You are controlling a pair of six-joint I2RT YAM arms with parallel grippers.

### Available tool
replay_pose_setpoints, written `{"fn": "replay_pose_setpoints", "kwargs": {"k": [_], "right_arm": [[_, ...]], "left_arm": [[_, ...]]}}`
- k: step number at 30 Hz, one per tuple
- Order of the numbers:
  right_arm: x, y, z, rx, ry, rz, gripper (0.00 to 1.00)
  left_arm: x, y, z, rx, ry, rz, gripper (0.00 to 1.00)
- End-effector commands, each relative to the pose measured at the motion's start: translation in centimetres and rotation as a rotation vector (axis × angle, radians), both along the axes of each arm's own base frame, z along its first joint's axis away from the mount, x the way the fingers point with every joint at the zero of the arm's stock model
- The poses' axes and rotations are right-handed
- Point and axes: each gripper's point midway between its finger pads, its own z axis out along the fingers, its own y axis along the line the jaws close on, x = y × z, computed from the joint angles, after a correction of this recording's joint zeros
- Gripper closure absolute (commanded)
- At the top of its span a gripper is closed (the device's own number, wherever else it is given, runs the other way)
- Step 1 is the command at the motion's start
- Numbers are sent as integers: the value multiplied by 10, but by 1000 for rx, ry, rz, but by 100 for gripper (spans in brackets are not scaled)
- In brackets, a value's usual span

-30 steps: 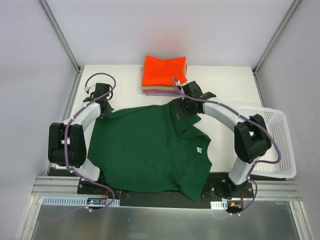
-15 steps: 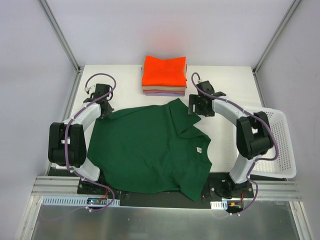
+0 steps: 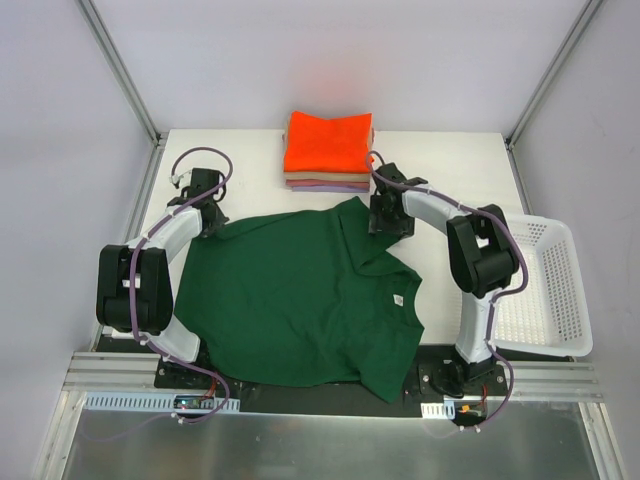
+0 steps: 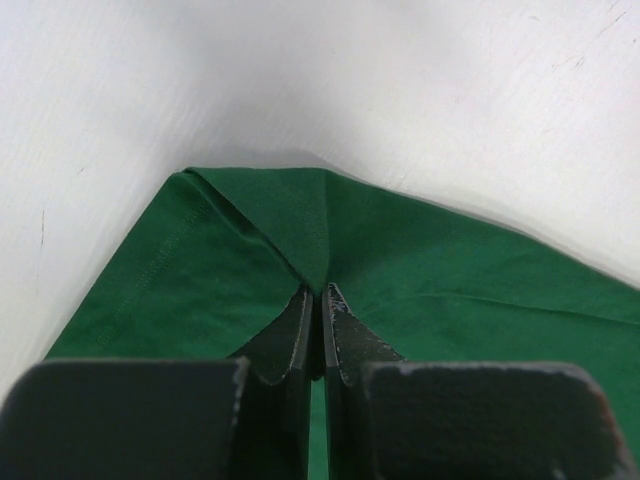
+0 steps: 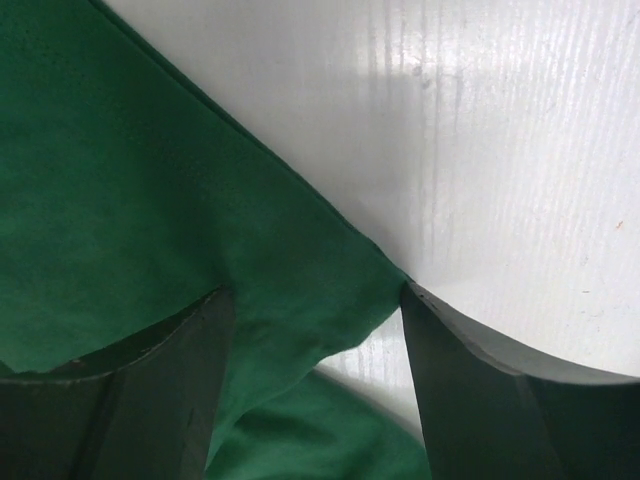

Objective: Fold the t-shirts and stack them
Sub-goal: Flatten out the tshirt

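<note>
Dark green t-shirt: We find the dark green t-shirt [image 3: 300,300] spread over the near half of the table [image 3: 460,165]. A flap on its right side is turned over and shows a small white tag [image 3: 397,298]. Its near hem reaches the front edge of the table, and we cannot make out what lies beneath it there.
Left gripper: The left gripper [image 4: 322,293] sits at the shirt's far left corner, jaws pressed together on a raised ridge of green cloth. From above, the wrist covers the pinch itself.
Right gripper: The right gripper [image 5: 315,292] is at the shirt's far right point, near the stack. Its jaws stand apart, with a corner of the cloth lying in the gap and nothing clamped. We cannot tell whether the fingers press on the cloth.
Stack: The orange t-shirt [image 3: 328,140] lies on top, at the far middle of the table. The tan t-shirt [image 3: 320,177] and lilac t-shirt [image 3: 335,187] show only as thin edges beneath it, so their folds are hidden.
Basket: The white basket [image 3: 550,290] stands at the table's right side. The right arm partly masks its near left part.
Wrist views: Both are cropped tight to cloth and table. How deep the fabric goes into the left jaws is not visible.
</note>
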Motion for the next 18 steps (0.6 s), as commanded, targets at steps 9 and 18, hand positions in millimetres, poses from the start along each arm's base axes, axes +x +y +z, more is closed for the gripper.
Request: {"fn": "replay_pose_setpoints", "kwargs": {"k": [9, 18], "right_arm": [[7, -10, -5, -103, 20, -32, 73], [40, -45, 71, -299, -153, 26, 99]], "left_arm": [[1, 5, 13, -12, -47, 10, 100], [7, 6, 34, -4, -107, 6, 100]]}}
